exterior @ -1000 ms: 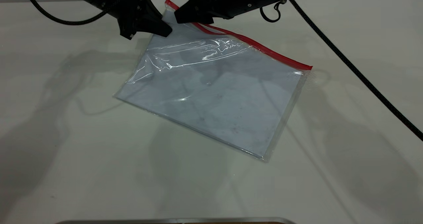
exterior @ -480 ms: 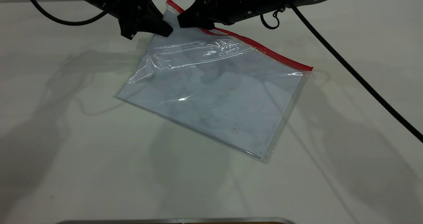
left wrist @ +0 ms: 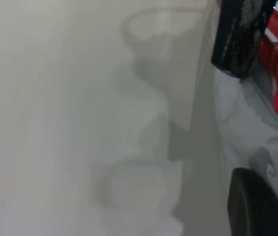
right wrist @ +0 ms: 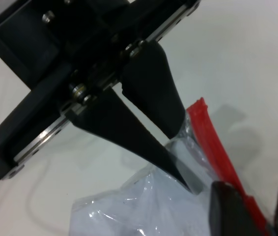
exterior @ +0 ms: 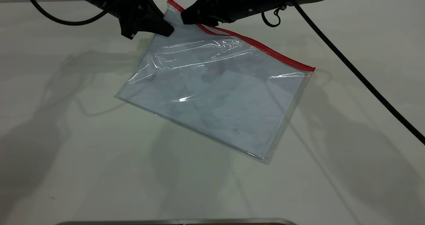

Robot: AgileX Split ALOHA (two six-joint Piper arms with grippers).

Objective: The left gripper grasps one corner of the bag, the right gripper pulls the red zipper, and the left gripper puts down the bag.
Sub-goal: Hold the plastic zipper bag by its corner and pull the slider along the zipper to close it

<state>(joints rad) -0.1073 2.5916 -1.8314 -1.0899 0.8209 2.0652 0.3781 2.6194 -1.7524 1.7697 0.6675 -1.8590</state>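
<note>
We see the left gripper [exterior: 166, 28] clamped on the corner of the bag [exterior: 171, 11], lifting it off the table [exterior: 66, 152] so the red zipper [exterior: 265, 49] is reachable (presumably). The right gripper [exterior: 186, 19] sits at the strip; its fingers are partly open; whether they are closing we cannot tell.

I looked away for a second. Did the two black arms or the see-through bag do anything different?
Only a little. The right gripper slid slightly toward the right and lowered a touch along the red zipper, and the bag wrinkled differently near that edge. The left gripper kept pinching the corner of the bag, and the rest of it stayed flat on the table.
</note>
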